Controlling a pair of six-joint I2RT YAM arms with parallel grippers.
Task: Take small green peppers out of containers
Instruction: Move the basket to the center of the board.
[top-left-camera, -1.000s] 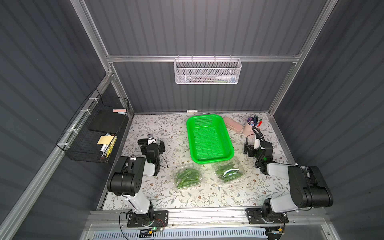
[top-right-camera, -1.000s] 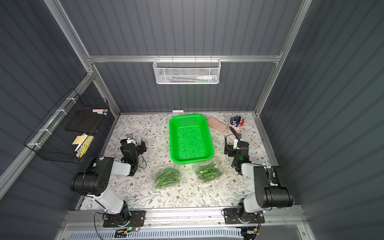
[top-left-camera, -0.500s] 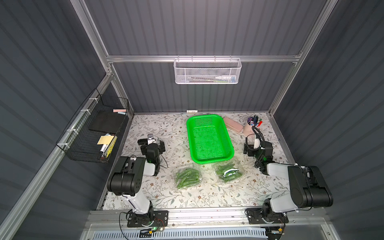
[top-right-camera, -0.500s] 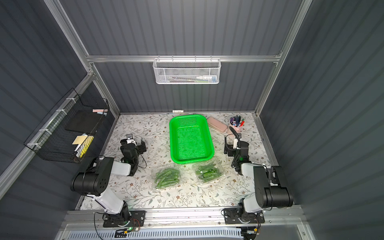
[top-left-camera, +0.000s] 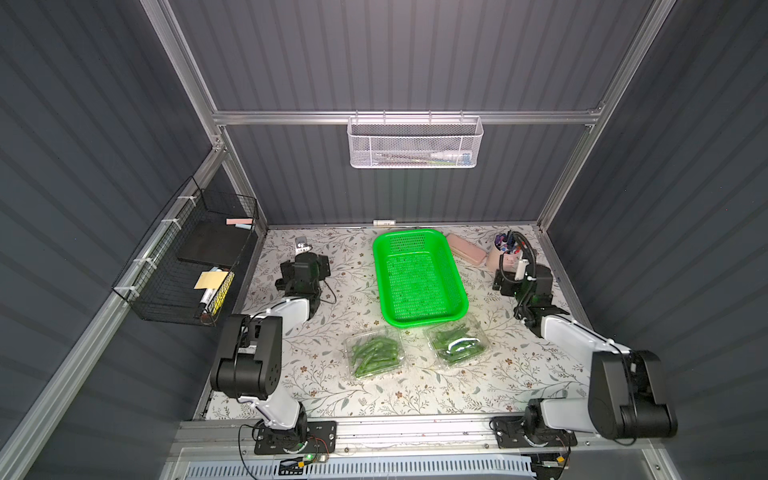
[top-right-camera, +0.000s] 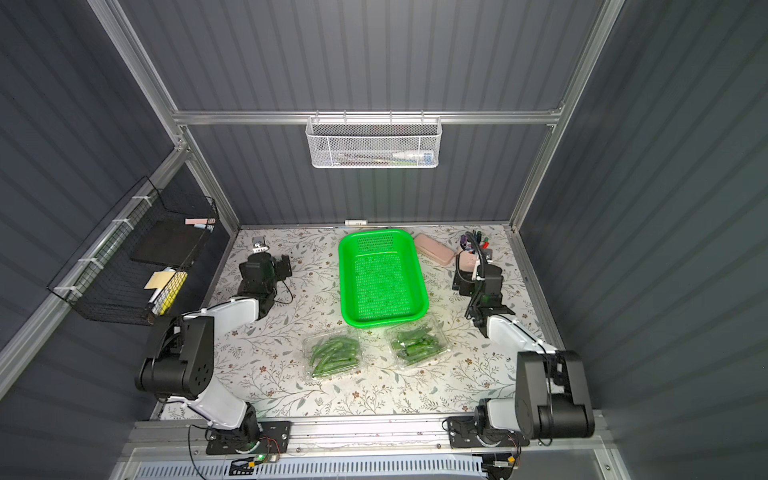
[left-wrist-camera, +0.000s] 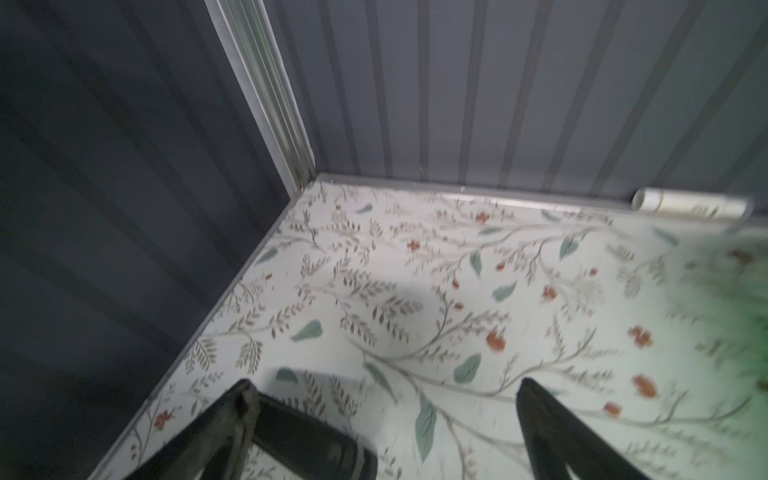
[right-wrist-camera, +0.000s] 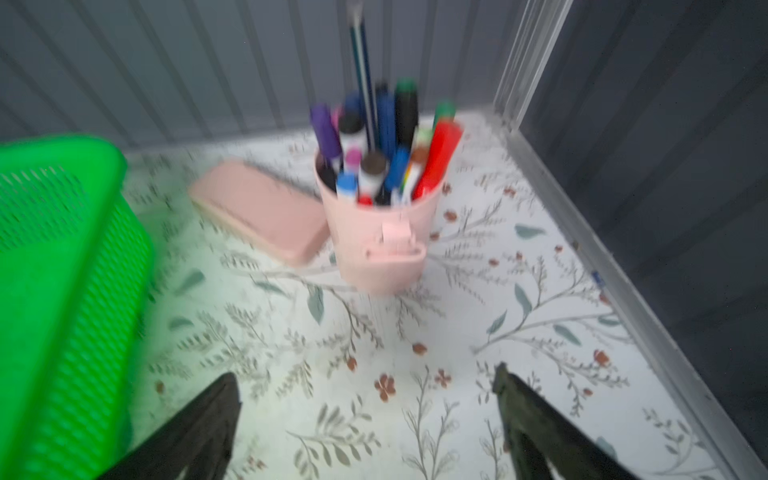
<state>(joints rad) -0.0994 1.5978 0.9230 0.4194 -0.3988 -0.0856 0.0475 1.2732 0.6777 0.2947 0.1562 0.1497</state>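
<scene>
You're getting no readable text here: dark print on the white tube (left-wrist-camera: 692, 206) is blurring out, and markings on the yellow-black pack (top-left-camera: 223, 287) are showing too small.

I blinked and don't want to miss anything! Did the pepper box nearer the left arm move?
No. That container still lies just off the green basket's near rim, same as before.

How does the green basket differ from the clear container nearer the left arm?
The green basket is opaque, perforated and open-topped; the clear container is transparent, its lid apparently closed. The basket is empty; the container holds small green peppers. The basket is plainly larger than the container. Both rest on the floral table.
</scene>
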